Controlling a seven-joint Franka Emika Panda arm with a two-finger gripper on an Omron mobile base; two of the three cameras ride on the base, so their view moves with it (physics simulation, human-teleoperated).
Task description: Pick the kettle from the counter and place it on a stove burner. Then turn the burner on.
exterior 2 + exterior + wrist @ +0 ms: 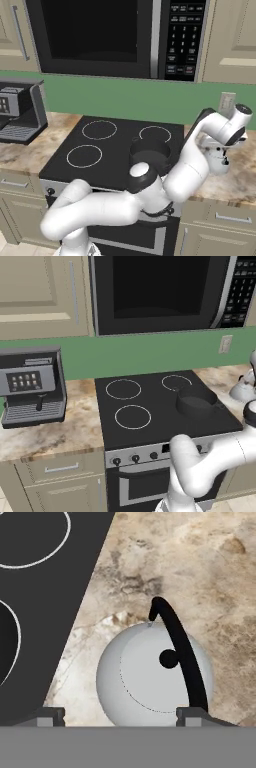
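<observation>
1 kettle [150,677], 1 dark pot [196,401], 1 coffee machine [32,386], 1 microwave [160,291]; cooktop [155,426] shows 3 bare white rings, incl. a burner [133,417] at lower centre of left base view. Arm rises from frame bottom, bends at elbow, reaches to right side of right base view, hand pointing down over the counter [200,572]. Gripper [120,716] directly above kettle, fingertips [192,716] at bottom of hand view either side of the dome; jaws apart, nothing clamped. Kettle sits upright on counter just beside cooktop edge, lower centre of hand view. Dark handle runs from upper centre to lower right across lid knob; spout direction can't tell.
</observation>
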